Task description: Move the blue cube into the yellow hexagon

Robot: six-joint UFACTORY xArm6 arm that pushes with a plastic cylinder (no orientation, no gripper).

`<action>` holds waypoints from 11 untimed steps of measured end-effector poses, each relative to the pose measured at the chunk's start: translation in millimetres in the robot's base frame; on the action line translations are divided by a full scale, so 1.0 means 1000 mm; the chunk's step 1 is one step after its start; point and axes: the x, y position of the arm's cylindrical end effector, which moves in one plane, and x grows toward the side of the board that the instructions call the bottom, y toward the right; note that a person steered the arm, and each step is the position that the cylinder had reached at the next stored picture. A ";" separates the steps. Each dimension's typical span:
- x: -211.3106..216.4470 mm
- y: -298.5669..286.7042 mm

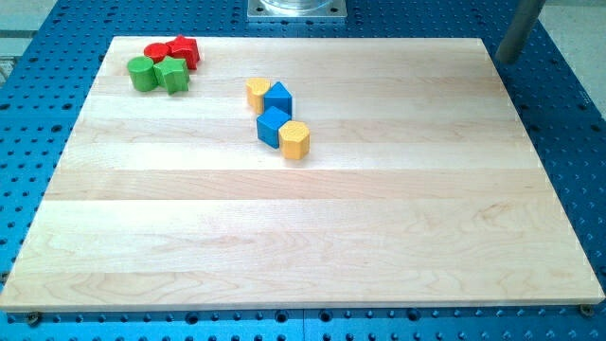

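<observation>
The blue cube (273, 126) lies on the wooden board (303, 237), left of centre in the upper half. The yellow hexagon (295, 140) touches it on its lower right side. Just above them a second blue block (279, 98) sits against a second yellow block (257, 94); their shapes are unclear. A grey rod enters at the view's top right, and my tip (506, 59) is at the board's top right corner, far to the right of all the blocks.
At the board's top left corner is a tight cluster: a red round block (156, 49), a red block (186, 51), a green round block (143, 73) and a green star-like block (173, 74). A blue perforated table (578, 142) surrounds the board.
</observation>
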 end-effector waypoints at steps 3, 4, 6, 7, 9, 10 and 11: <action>0.018 -0.094; 0.022 -0.161; 0.030 -0.301; 0.031 -0.344; 0.048 -0.360; 0.092 -0.355; 0.154 -0.330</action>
